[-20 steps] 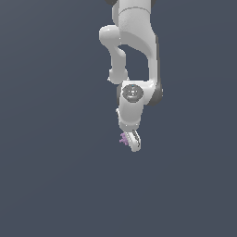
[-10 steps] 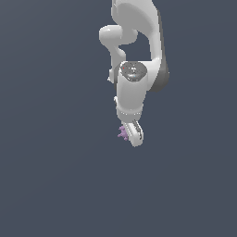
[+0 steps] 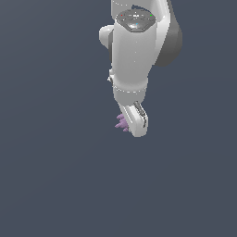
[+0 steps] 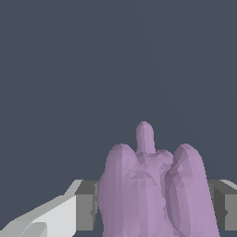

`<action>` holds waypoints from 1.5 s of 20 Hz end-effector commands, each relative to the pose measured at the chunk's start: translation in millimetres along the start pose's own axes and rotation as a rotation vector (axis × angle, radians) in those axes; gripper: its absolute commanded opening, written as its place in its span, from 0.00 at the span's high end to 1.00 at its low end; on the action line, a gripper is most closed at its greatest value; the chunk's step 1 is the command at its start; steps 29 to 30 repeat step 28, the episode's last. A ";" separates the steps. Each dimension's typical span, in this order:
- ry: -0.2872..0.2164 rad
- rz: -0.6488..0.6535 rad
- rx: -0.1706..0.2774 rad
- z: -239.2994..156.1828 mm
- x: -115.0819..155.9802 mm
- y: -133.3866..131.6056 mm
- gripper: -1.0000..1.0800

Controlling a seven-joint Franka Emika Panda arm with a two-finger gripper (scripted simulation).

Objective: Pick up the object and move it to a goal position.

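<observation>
Pinching the spiky purple object (image 4: 152, 190) between both fingers of the claw (image 3: 134, 121), spikes poking out sideways, hanging over bare grey surface (image 3: 55, 185).

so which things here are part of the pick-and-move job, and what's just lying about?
Part of the job:
- purple spiky object, clamped between the jaws
- gripper, shut on it
- arm

Lying about:
- nothing visible; both views show only a plain dark grey background. No goal marker shows either.

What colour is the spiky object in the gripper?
Light purple; the spiky object shows best in the wrist view.
</observation>
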State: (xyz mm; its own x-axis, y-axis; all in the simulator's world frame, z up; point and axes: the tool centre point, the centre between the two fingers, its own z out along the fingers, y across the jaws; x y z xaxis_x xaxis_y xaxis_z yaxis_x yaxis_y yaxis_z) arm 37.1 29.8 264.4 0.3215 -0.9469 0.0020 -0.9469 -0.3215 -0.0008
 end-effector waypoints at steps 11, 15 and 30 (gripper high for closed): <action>-0.001 -0.002 -0.001 -105.8 14.5 -21.5 1.00; -0.001 -0.002 -0.001 -124.5 17.3 -26.1 1.00; -0.002 -0.003 -0.001 -146.6 20.8 -32.2 1.00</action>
